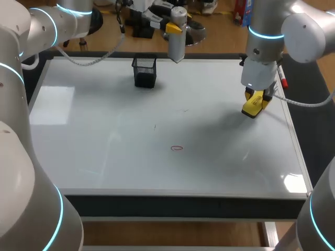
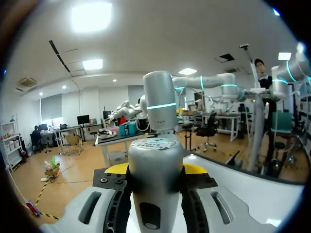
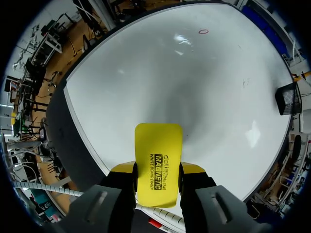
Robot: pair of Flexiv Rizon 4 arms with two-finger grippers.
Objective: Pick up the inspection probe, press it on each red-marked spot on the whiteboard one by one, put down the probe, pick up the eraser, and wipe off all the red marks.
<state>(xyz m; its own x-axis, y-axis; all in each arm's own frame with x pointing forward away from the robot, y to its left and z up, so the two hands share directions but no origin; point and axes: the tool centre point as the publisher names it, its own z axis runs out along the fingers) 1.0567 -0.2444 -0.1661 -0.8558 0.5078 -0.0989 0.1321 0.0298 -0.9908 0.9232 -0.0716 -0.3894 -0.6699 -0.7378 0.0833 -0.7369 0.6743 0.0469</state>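
- The right gripper is clamped on a yellow rectangular eraser: its two yellow-tipped fingers press the eraser's long sides, one from each side, standing only as far apart as the eraser is wide
- In the right wrist view the eraser sticks out ahead of the fingers, its printed face towards the camera
- In the head view the right gripper holds the eraser over the right part of the white glossy whiteboard, near the right edge; I cannot tell whether it touches the surface
- The right arm comes down onto this spot from the far right corner
- The left gripper is closed around a grey cylindrical metal probe, a yellow fingertip against each side of the barrel
- Seen from the head camera, the left gripper holds the probe upright above the board's far edge, near its middle and clear of the surface
- The left arm runs in from the far left corner
- A small red oval mark lies near the middle of the board, well apart from both grippers; the right wrist view shows it far ahead of the eraser
- A black wire-mesh pen holder stands on the far part of the board, just to the left of the probe
- Faint dark strokes lie between the holder and the red mark
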